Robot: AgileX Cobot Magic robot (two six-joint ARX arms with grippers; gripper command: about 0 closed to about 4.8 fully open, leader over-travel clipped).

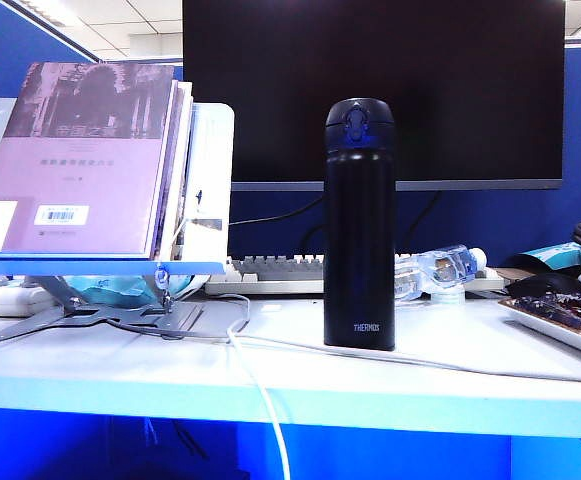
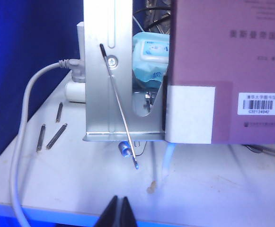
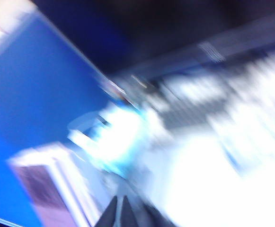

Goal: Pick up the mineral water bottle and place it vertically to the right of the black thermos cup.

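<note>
just one black thermos cup [image 1: 360,225] upright, one mineral water bottle [image 1: 437,270] lying, left gripper [image 2: 119,208] and right gripper [image 3: 119,208] both closed, empty

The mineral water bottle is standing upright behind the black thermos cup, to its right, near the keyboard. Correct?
Not quite. The mineral water bottle is lying on its side, not upright. The exterior view shows it behind and to the right of the black thermos cup, near the keyboard.

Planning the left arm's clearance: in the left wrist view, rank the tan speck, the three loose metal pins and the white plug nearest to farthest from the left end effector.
Left end effector, shut, at the table's front edge.
1. Small tan speck: tabletop just ahead.
2. Loose metal pins: beside the silver stand.
3. White plug: back by the blue partition.
</note>
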